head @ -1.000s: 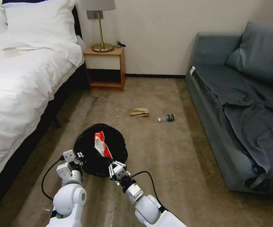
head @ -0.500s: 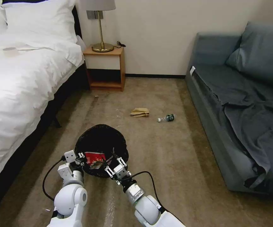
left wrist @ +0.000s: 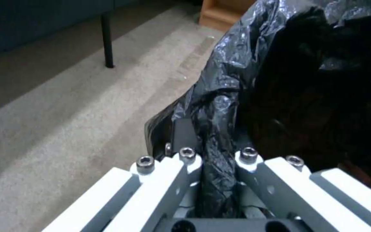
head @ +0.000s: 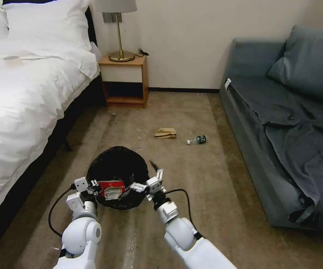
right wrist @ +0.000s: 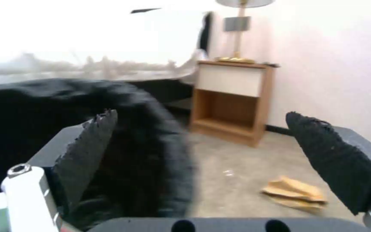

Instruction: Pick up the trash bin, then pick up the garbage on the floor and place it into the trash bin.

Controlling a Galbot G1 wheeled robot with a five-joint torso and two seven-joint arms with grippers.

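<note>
The trash bin [head: 117, 170], lined with a black bag, hangs low over the carpet. My left gripper [head: 92, 185] is shut on its near rim, and the left wrist view shows the fingers [left wrist: 185, 164] pinching the folded black bag [left wrist: 237, 96]. A red snack packet [head: 111, 188] lies inside the bin. My right gripper [head: 147, 181] is open at the bin's right rim with nothing between its black pads [right wrist: 89, 141]. On the floor beyond lie a crumpled tan paper bag [head: 165, 133] and a small clear bottle [head: 197, 140] with a green label. The right wrist view also shows the paper bag [right wrist: 295, 193].
A white bed [head: 23, 93] runs along the left and a grey sofa [head: 280, 123] along the right. A wooden nightstand [head: 126, 80] with a lamp stands against the far wall. Open carpet lies between bed and sofa.
The red packet has dropped from above the bin to inside it. My right gripper has let go, opened and swung right to the bin's rim. The left gripper keeps its hold.
</note>
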